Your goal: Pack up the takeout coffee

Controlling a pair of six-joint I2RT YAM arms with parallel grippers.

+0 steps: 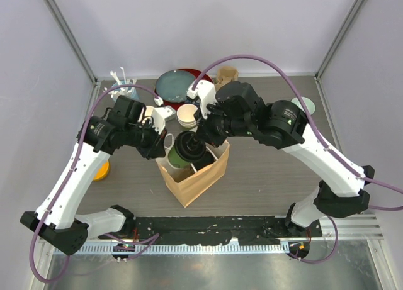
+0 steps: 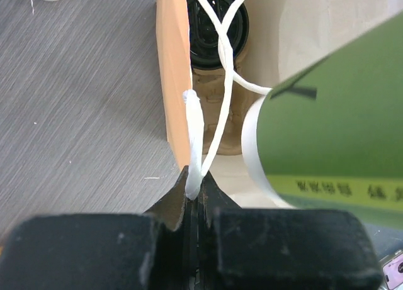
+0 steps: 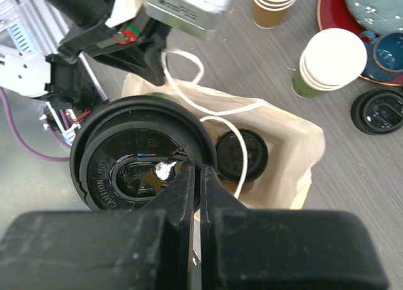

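A brown paper bag (image 1: 192,177) stands open at mid-table. My left gripper (image 2: 196,178) is shut on its white string handle (image 2: 195,133) at the bag's left rim (image 2: 173,70). My right gripper (image 3: 196,170) is shut on the rim of a black lid (image 3: 135,161) that caps the green-sided cup (image 2: 334,133), holding it tilted over the bag's left side (image 1: 187,150). A second cup with a black lid (image 3: 242,155) sits inside the bag on the right; its sides are mostly hidden.
Behind the bag stand a stack of green-sided cups (image 3: 330,60) and a brown stack (image 3: 271,4), with a loose black lid (image 3: 381,111) and a red plate with blue dishes (image 1: 176,85). A light-blue cup of white stirrers (image 1: 123,82) is at the back left.
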